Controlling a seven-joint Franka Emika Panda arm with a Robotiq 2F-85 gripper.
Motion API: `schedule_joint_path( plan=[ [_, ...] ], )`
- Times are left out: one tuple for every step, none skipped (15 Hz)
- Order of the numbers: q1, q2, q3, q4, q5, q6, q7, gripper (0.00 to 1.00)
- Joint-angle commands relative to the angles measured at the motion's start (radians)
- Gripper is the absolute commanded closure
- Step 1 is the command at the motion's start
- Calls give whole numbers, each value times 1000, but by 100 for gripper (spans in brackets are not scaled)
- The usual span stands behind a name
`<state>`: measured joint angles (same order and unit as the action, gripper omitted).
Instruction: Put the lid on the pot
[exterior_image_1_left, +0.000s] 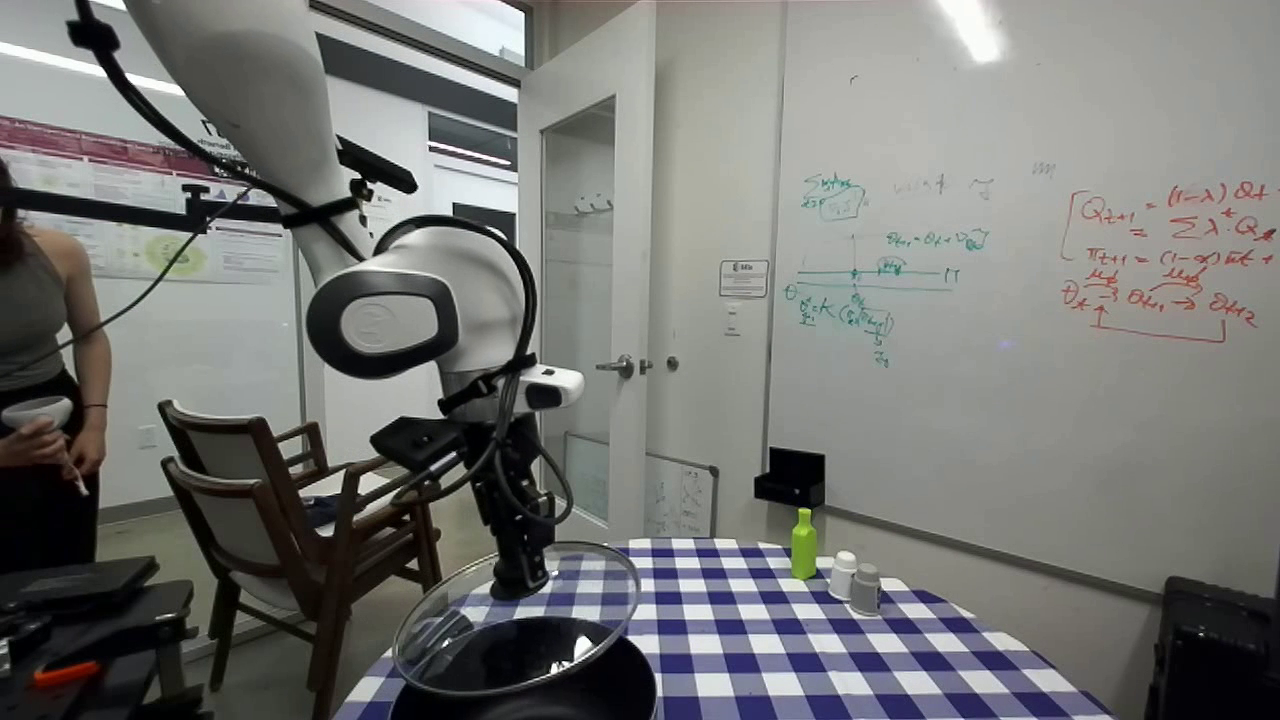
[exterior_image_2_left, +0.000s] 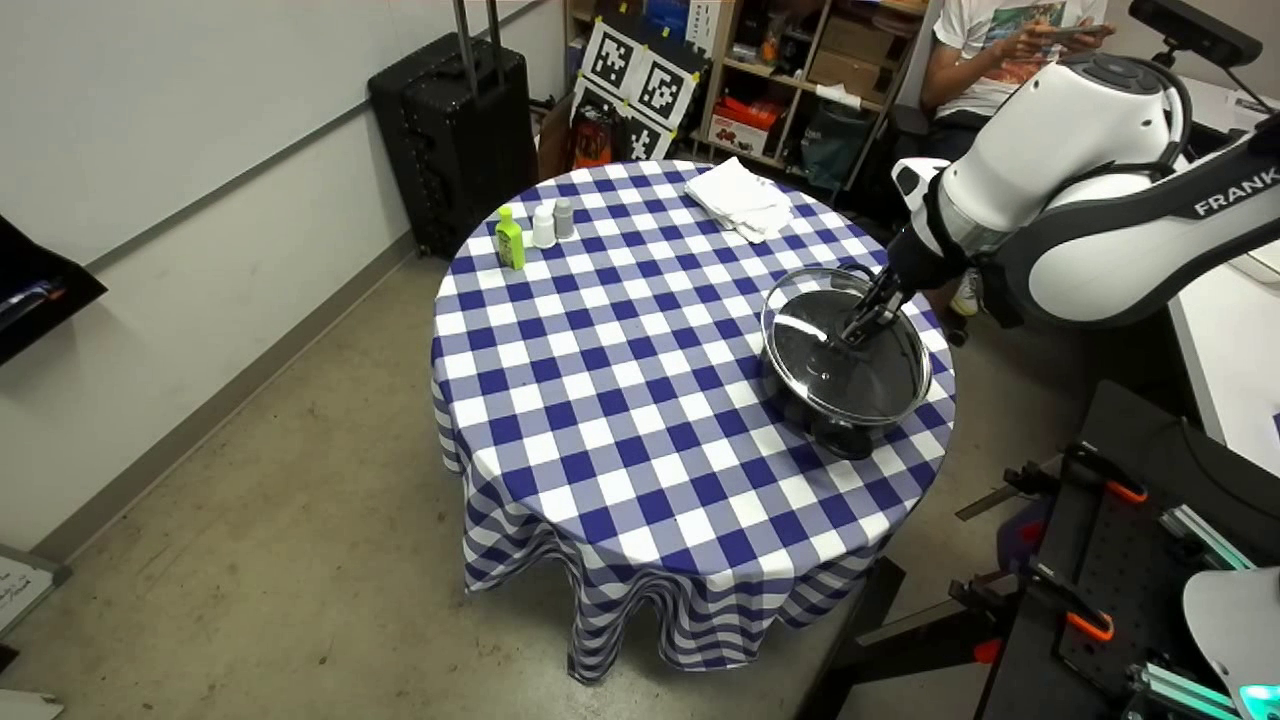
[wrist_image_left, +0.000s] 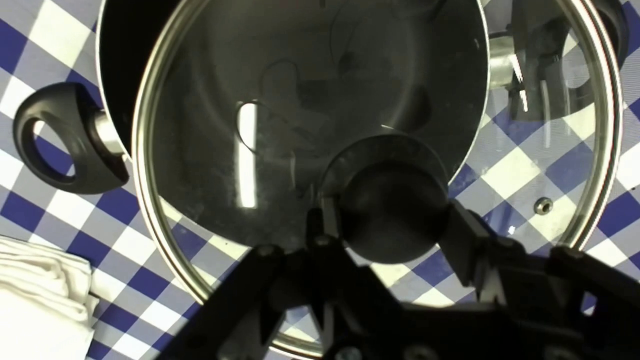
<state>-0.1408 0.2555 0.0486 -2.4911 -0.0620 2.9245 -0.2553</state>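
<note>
Arm (exterior_image_2_left: 1130, 250): the lettering (exterior_image_2_left: 1235, 195) reads "FRANK", cut off at the edge of an exterior view. Whiteboard (exterior_image_1_left: 1000, 450): red equations (exterior_image_1_left: 1165, 260) include "(1-λ)" and a row of subscripted thetas joined by arrows; green notes (exterior_image_1_left: 870, 270) are mostly illegible. Sign (exterior_image_1_left: 744, 279) between door (exterior_image_1_left: 637, 300) and whiteboard: text too small to read. Poster (exterior_image_1_left: 160, 250): likewise.

Gripper (wrist_image_left: 392, 227): the jaws are parted only to the width of the knob (wrist_image_left: 392, 210) on the lid (exterior_image_1_left: 530, 630), and pinch it with one of the fingers (wrist_image_left: 462, 245) at each side.

The lid hangs from the gripper over the pot (wrist_image_left: 122, 60) and appears tilted in an exterior view. In the wrist view it sits off-centre: a strip of the pot's mouth lies uncovered next to one handle (wrist_image_left: 65, 172), and the lid reaches over the opposite handle (wrist_image_left: 615, 30). Contact between lid and pot cannot be determined. The pot stands on the table (exterior_image_2_left: 640, 400), near its edge, well apart from the bottle (exterior_image_2_left: 511, 245).
</note>
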Motion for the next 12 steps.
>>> schedule_joint_path(
  plan=[
    [21,31,-42,45,-33,30,7,74],
    [23,37,-52,52,-41,28,10,74],
    [24,44,-61,59,-50,29,12,74],
    [26,47,-69,65,-58,26,15,74],
    [27,52,-76,69,-64,26,17,74],
    [28,54,-86,71,-71,21,19,74],
    [30,55,-92,73,-76,17,23,74],
    [33,56,-105,70,-86,12,28,74],
    [36,55,-116,64,-95,12,33,74],
    [38,54,-127,57,-103,9,36,74],
    [40,55,-136,54,-110,6,38,74],
    [44,55,-148,50,-121,8,41,74]
  ],
)
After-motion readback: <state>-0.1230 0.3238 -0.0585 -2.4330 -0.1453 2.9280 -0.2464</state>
